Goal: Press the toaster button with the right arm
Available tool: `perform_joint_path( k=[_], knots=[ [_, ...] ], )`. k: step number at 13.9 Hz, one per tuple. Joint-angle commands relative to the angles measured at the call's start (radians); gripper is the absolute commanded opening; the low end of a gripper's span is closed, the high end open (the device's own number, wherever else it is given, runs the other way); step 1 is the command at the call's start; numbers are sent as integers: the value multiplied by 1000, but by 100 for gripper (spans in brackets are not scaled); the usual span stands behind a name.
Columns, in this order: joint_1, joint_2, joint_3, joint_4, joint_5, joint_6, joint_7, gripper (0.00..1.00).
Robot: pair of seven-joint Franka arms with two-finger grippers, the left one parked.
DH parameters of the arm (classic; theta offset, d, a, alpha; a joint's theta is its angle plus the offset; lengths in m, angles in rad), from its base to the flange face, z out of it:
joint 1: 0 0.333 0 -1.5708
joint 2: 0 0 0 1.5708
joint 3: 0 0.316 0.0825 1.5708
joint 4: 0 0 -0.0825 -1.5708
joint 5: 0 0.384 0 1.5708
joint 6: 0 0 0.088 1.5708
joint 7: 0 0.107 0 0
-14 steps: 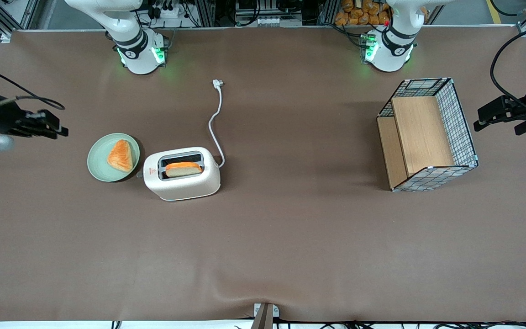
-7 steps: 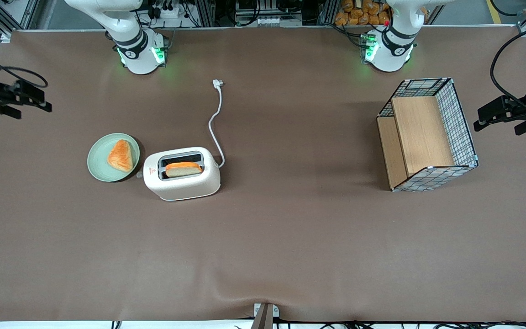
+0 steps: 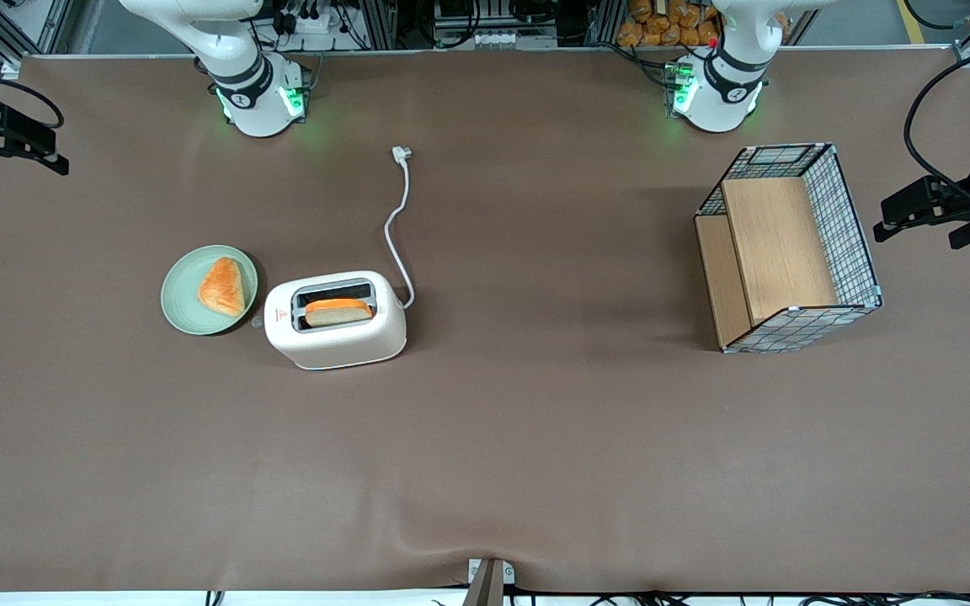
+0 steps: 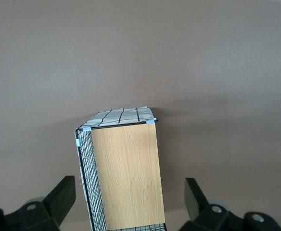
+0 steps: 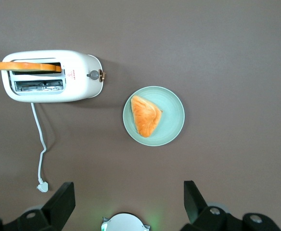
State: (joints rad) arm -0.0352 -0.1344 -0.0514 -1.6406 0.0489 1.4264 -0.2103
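The cream-white toaster stands on the brown table with a slice of toast sticking out of the slot nearer the front camera. Its small grey toaster button juts from the end facing the green plate. The right arm's black gripper hangs open and empty, high over the working arm's end of the table. It is well apart from the toaster and farther from the front camera than the plate.
The green plate holds a triangular pastry beside the toaster's button end. A white cord trails from the toaster to a loose plug. A wire-and-wood basket stands toward the parked arm's end.
The gripper has drawn away from the plate and toaster, moving farther from the front camera and out toward the table's end. Toaster, toast and plate have not moved.
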Motion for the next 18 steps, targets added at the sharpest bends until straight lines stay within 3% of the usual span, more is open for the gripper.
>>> perform_joint_path(
  k=[1, 3, 6, 18],
  knots=[
    [-11, -30, 42, 1, -37, 2, 38, 100],
    [-6, -39, 56, 2, -72, 23, 72, 100],
    [-3, -39, 54, 1, -75, 57, 74, 100],
    [-9, -37, 48, 2, -49, 52, 81, 100]
  ],
)
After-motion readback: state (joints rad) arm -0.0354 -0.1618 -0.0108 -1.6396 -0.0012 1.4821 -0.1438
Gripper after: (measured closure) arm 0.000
